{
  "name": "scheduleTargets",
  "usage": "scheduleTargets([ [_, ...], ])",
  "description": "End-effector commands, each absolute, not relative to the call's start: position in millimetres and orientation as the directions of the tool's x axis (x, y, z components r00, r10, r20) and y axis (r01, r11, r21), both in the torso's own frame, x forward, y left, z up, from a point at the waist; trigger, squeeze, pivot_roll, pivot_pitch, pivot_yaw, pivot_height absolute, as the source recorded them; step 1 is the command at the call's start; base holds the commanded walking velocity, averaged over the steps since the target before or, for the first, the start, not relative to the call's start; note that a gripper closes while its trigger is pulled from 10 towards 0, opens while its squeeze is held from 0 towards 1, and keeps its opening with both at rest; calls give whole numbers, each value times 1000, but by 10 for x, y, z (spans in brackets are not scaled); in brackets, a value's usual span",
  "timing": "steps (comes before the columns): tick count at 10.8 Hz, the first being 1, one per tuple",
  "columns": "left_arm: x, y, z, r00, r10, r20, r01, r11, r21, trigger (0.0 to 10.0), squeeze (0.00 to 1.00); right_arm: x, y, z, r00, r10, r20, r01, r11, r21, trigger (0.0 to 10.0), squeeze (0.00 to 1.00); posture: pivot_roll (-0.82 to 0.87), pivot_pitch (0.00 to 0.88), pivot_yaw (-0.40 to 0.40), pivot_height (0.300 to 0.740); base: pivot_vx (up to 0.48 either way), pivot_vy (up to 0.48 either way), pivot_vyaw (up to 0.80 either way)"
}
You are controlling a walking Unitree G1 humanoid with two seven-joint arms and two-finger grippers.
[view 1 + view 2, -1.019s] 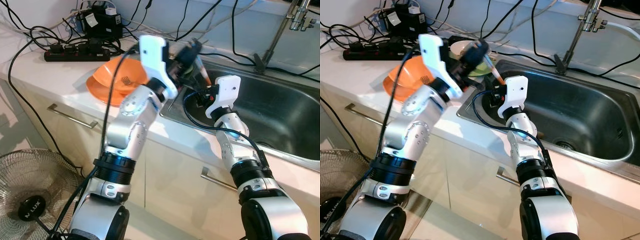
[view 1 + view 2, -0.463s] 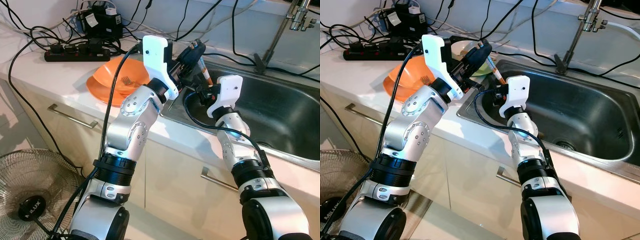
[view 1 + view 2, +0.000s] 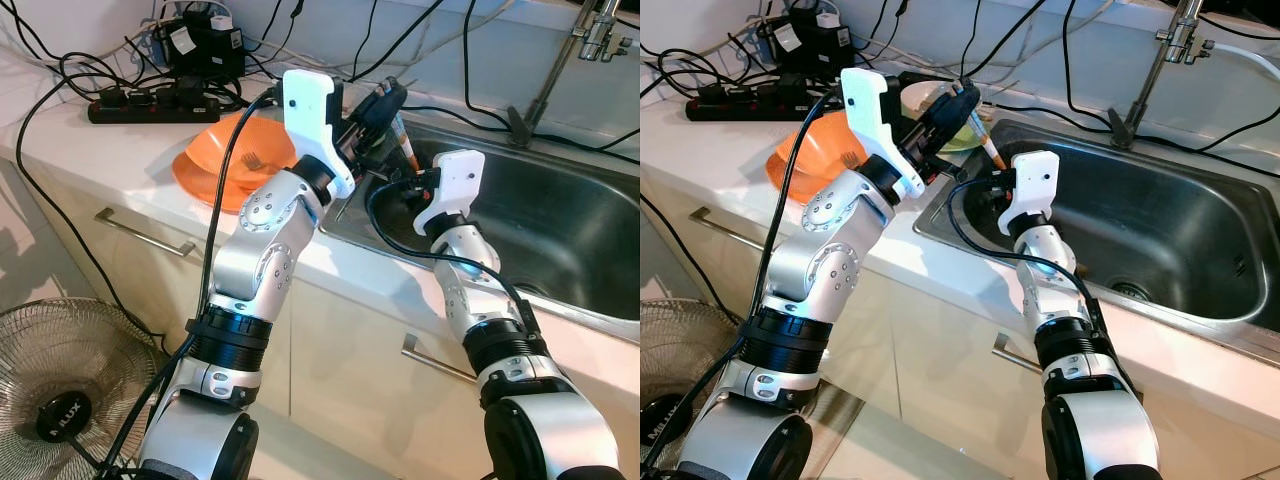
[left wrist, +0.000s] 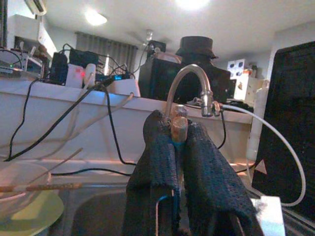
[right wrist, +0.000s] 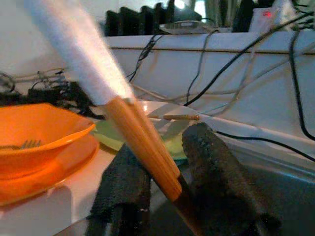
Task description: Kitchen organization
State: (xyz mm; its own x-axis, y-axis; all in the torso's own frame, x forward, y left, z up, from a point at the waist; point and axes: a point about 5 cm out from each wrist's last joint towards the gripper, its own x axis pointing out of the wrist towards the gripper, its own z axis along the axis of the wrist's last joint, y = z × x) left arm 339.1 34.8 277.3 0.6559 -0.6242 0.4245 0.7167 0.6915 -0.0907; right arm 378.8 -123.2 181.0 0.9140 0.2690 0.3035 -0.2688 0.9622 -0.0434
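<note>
Your left gripper (image 4: 178, 147) is clamped on the chopsticks (image 3: 985, 140) over the sink (image 3: 1160, 220) corner. Right gripper (image 5: 165, 191) straddles their lower end, fingers apart. Releasing left before right closes likely drops them into the sink.

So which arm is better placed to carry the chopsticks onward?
Probably left: the left gripper is clamped on the chopsticks near their top end, while the right gripper only brackets them loosely at the sink edge.
</note>
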Motion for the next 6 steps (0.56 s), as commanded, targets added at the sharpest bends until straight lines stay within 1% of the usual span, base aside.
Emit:
scheduleTargets([
  [1,3394,339,2818,654,-619,435,714,695,-84,10000,0,3785,-1266,1811,915,264,304,-264,964,-42,0,0,213,0,-30,725,0,0,0],
  [5,3394,329,2828,651,-615,446,715,694,-87,10000,0,3789,-1285,1815,916,265,301,-262,964,-50,0,0,207,0,-33,725,0,0,0],
  [6,3402,339,2837,650,-610,452,717,689,-101,10000,1000,3792,-1295,1817,917,263,300,-260,964,-50,0,0,208,0,-33,725,0,0,0],
])
